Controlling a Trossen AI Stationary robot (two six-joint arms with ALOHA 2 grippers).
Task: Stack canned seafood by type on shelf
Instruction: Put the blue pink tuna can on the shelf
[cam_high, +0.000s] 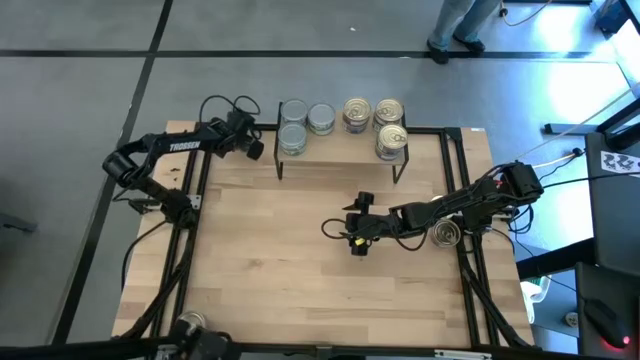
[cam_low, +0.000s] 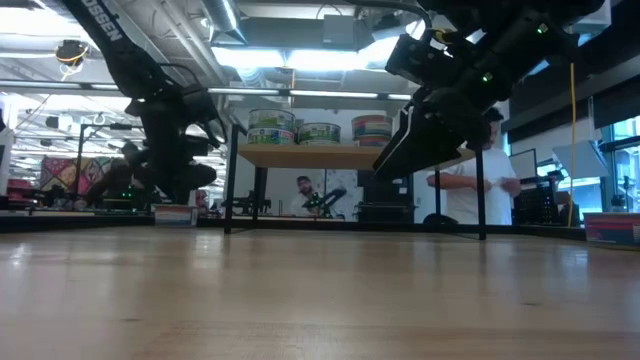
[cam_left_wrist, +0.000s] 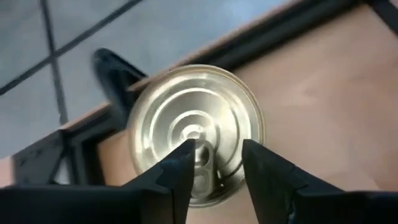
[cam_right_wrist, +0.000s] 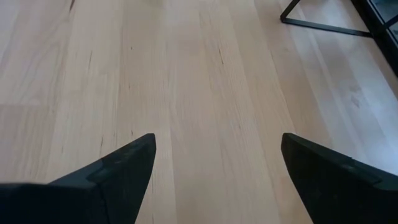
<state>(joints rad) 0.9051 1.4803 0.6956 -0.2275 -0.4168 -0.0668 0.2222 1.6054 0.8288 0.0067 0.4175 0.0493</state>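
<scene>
Shelf (cam_high: 340, 150) at the far edge of the surface (cam_high: 300, 260), six stacks or single tins on it: silver-topped tins (cam_high: 293, 138) toward its left end, gold-topped tins (cam_high: 391, 142) toward its right end

Left pincer (cam_high: 252, 146) just off the shelf's left end; its wrist view looks down on a silver-topped tin (cam_left_wrist: 196, 127), fingers (cam_left_wrist: 180, 168) narrowed over the pull-tab, lying over the lid — cannot tell whether they grip it

Right pincer (cam_high: 355, 232) in front of the shelf over bare wood, fingers (cam_right_wrist: 124, 165) spread wide, holding nothing

One loose tin (cam_high: 445, 234) lies in front of the shelf's right end, beside the right arm

Person (cam_low: 478, 185) standing beyond the shelf
</scene>
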